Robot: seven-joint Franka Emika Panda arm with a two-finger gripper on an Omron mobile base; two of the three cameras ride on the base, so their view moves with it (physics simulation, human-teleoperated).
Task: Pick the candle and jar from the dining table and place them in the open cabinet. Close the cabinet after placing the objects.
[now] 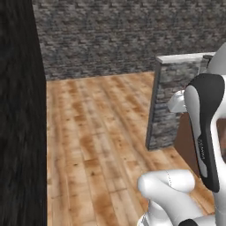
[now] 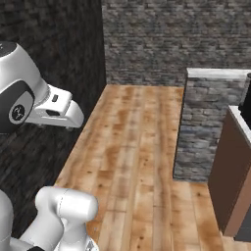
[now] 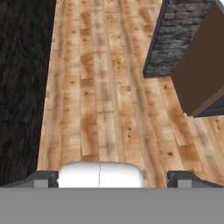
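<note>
The candle, the jar and the cabinet are out of view. My gripper (image 3: 113,179) is open over bare wooden floor, its two dark fingertips (image 3: 43,178) far apart with nothing between them. The white arm (image 1: 205,128) is folded up high, and its hand (image 2: 55,107) points out over the floor. A brown-sided block (image 2: 230,171) with a pale top edge stands at the right. I cannot tell whether it is the dining table.
A stone half-wall (image 2: 203,127) with a white cap stands right of centre, just behind the brown block (image 3: 199,65). A dark stone wall (image 1: 20,114) runs along the left and another (image 2: 171,39) closes the back. Wooden floor (image 3: 100,87) stretches ahead between them.
</note>
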